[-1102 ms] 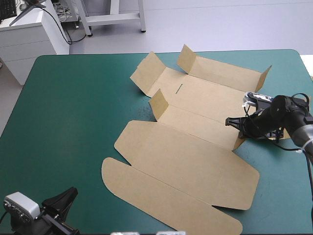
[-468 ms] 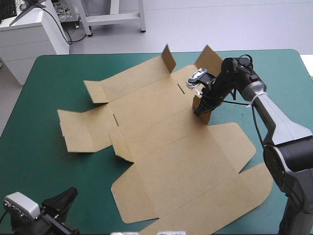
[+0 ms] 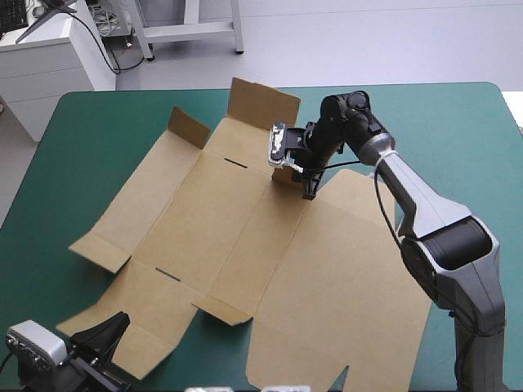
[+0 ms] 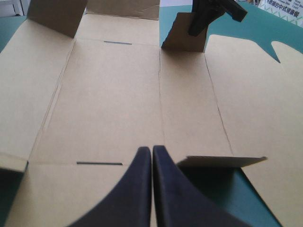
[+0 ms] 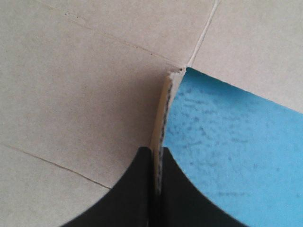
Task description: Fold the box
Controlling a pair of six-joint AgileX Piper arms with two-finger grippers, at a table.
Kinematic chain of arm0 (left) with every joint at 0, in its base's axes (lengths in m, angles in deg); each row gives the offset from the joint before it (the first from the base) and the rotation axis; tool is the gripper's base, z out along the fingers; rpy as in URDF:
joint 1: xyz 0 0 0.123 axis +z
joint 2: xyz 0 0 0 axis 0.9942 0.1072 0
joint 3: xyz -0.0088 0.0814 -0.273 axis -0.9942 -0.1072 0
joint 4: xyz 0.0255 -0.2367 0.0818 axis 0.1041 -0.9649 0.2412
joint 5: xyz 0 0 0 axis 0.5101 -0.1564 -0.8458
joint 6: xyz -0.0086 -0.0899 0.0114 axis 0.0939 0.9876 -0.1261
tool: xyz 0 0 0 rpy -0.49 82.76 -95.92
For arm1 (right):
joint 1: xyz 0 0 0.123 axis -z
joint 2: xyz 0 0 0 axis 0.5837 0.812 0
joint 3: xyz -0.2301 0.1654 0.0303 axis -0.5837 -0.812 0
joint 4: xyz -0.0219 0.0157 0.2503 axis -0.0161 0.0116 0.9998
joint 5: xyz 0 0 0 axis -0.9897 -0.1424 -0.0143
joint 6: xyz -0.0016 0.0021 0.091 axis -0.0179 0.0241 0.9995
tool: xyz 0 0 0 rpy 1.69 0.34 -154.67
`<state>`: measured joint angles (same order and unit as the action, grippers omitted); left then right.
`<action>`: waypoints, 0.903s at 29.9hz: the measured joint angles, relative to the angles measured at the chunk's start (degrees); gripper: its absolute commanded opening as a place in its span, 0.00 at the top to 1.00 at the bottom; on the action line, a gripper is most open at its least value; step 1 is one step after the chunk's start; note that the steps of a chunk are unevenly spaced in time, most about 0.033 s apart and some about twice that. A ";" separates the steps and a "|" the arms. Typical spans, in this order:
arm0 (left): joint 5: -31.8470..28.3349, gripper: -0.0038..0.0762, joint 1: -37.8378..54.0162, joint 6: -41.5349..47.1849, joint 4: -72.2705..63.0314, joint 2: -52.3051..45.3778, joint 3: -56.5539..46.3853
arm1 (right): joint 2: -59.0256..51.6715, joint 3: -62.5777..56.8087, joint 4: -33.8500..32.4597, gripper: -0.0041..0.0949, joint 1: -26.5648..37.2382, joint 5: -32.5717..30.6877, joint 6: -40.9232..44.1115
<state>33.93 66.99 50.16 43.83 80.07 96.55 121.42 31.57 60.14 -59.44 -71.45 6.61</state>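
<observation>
High view down from behind, left wrist low across the box [image 4: 118,94], right wrist tight against it

I'm working in what is looking like a robotics lab: the teal-green desk [image 3: 458,131] is sitting on pale grey floor [image 3: 368,41], a white cabinet [image 3: 45,61] trailing cables [image 3: 102,45] and a metal frame [image 3: 192,31] standing beyond it.

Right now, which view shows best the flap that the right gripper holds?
The left wrist view: the flap stands upright, its face showing, the right gripper pinching its top. The right wrist view shows only its edge between the fingers; in the high view the gripper covers most of it.
</observation>
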 measured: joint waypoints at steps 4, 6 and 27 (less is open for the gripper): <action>0.00 0.96 0.00 0.00 0.00 0.00 0.00 | 1.42 0.12 -0.05 0.98 -2.28 2.07 -6.75; 0.00 0.96 0.00 0.00 0.00 0.00 0.00 | 2.06 0.18 0.06 0.98 -3.21 4.28 -9.28; 0.00 0.96 0.00 0.00 -0.23 0.00 0.00 | 6.20 1.30 4.83 0.09 -4.28 13.18 -10.31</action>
<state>33.93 66.99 50.16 43.60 80.07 96.55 127.62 32.87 64.97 -63.72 -58.27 -3.70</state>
